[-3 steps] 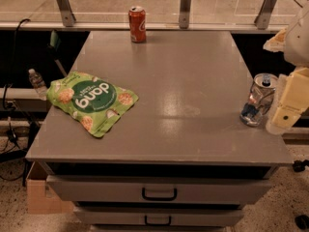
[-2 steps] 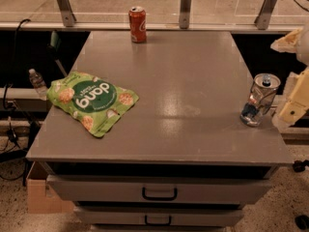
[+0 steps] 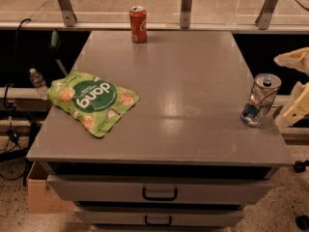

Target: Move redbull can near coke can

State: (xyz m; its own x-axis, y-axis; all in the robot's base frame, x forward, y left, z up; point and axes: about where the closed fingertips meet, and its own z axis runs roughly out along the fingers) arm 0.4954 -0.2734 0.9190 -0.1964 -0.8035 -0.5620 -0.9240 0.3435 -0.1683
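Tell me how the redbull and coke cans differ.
The redbull can is silver and blue; the coke can is red. The redbull can stands front right on the table, the coke can at the back. Both have silver tops. The gripper hangs right of the redbull can.

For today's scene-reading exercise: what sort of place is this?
Likely a lab or office workspace: a grey drawer cabinet serves as table, cables trail at left, and the robot's gripper hangs at the right edge beside the redbull can.
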